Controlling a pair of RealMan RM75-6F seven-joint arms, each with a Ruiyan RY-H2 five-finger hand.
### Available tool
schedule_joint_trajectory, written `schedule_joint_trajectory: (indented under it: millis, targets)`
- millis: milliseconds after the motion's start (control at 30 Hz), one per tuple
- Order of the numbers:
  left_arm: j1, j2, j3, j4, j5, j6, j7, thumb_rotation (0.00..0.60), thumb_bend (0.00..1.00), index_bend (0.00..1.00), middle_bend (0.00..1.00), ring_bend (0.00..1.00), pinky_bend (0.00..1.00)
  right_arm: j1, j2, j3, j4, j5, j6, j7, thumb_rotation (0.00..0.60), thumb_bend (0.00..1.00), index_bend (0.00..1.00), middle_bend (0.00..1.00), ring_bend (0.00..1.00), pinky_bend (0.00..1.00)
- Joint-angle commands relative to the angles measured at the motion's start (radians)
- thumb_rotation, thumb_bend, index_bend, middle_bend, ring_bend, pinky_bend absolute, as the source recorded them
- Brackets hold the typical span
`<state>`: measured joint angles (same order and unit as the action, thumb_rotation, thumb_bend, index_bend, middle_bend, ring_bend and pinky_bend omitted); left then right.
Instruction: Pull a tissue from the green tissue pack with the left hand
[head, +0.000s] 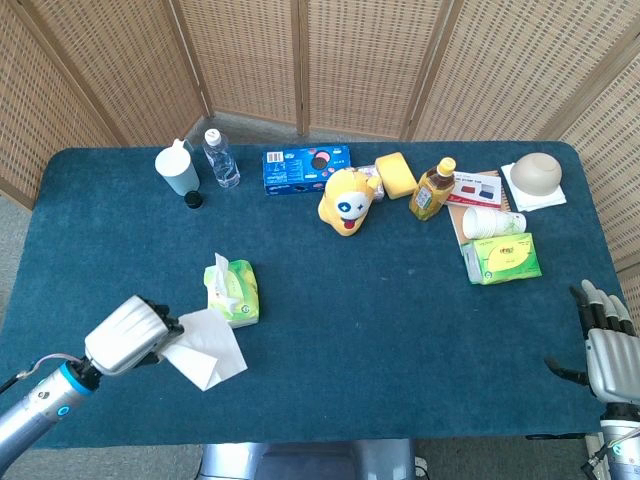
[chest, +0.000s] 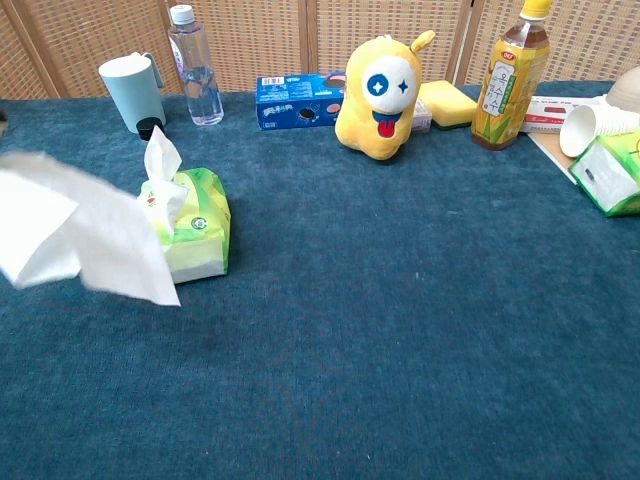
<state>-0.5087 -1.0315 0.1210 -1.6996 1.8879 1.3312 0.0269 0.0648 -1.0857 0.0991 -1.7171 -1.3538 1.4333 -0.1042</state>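
Note:
The green tissue pack (head: 236, 296) (chest: 192, 230) lies left of the table's middle, with a fresh white tissue standing up from its slot. My left hand (head: 124, 336) is at the near left, off the pack, and grips a pulled-out white tissue (head: 206, 350) (chest: 85, 238) that hangs free in the air. In the chest view only that tissue shows, blurred, with the hand itself out of frame. My right hand (head: 606, 338) hovers at the table's near right edge, fingers apart and holding nothing.
A second green tissue pack (head: 503, 258) sits at the right by paper cups (head: 492, 221). Along the back stand a pale blue cup (head: 177, 170), water bottle (head: 220, 157), blue cookie box (head: 305, 168), yellow plush toy (head: 348, 199), sponge (head: 396, 174) and tea bottle (head: 433, 189).

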Motion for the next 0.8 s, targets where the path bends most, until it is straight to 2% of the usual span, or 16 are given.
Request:
schedule_joint_trajectory:
  millis: [33, 133, 267, 333, 400, 467, 500, 600, 800]
  targets:
    - [0.029, -0.023, 0.071, 0.080, 0.048, -0.032, -0.048, 0.600, 0.36, 0.82, 0.80, 0.70, 0.86, 0.002, -0.005, -0.003, 0.000, 0.001, -0.003, -0.013, 0.600, 0.00, 0.00, 0.00, 0.00, 0.00]
    - [0.049, -0.057, 0.095, 0.150, 0.041, -0.060, -0.041, 0.600, 0.36, 0.81, 0.77, 0.66, 0.86, 0.003, -0.011, -0.004, -0.001, 0.002, -0.003, -0.026, 0.600, 0.00, 0.00, 0.00, 0.00, 0.00]
    - [0.067, -0.093, 0.108, 0.226, -0.005, -0.126, -0.010, 0.600, 0.36, 0.77, 0.65, 0.55, 0.81, 0.003, -0.014, -0.004, -0.002, 0.004, -0.002, -0.032, 0.600, 0.00, 0.00, 0.00, 0.00, 0.00]
    - [0.071, -0.101, 0.124, 0.245, -0.027, -0.174, -0.001, 0.600, 0.36, 0.63, 0.48, 0.41, 0.72, 0.003, -0.014, -0.004, -0.002, 0.004, -0.002, -0.034, 0.600, 0.00, 0.00, 0.00, 0.00, 0.00]
    - [0.073, -0.104, 0.139, 0.257, -0.052, -0.231, 0.022, 0.600, 0.32, 0.36, 0.16, 0.13, 0.48, 0.004, -0.015, -0.004, -0.001, 0.006, -0.004, -0.037, 0.600, 0.00, 0.00, 0.00, 0.00, 0.00]
    - [0.069, -0.090, 0.150, 0.241, -0.091, -0.295, 0.036, 0.600, 0.25, 0.20, 0.02, 0.01, 0.30, 0.004, -0.016, -0.004, -0.002, 0.008, -0.005, -0.039, 0.600, 0.00, 0.00, 0.00, 0.00, 0.00]
    - [0.068, -0.083, 0.150, 0.229, -0.108, -0.313, 0.036, 0.600, 0.18, 0.14, 0.00, 0.00, 0.23, 0.005, -0.016, -0.004, -0.002, 0.008, -0.005, -0.040, 0.600, 0.00, 0.00, 0.00, 0.00, 0.00]
    - [0.077, -0.052, 0.133, 0.185, -0.152, -0.299, 0.020, 0.600, 0.02, 0.02, 0.00, 0.00, 0.17, 0.004, -0.015, -0.005, -0.004, 0.007, -0.004, -0.040, 0.600, 0.00, 0.00, 0.00, 0.00, 0.00]
    - [0.131, 0.032, 0.113, 0.082, -0.173, -0.169, 0.009, 0.600, 0.00, 0.00, 0.00, 0.00, 0.14, 0.004, -0.015, -0.006, -0.007, 0.006, -0.002, -0.044, 0.600, 0.00, 0.00, 0.00, 0.00, 0.00]
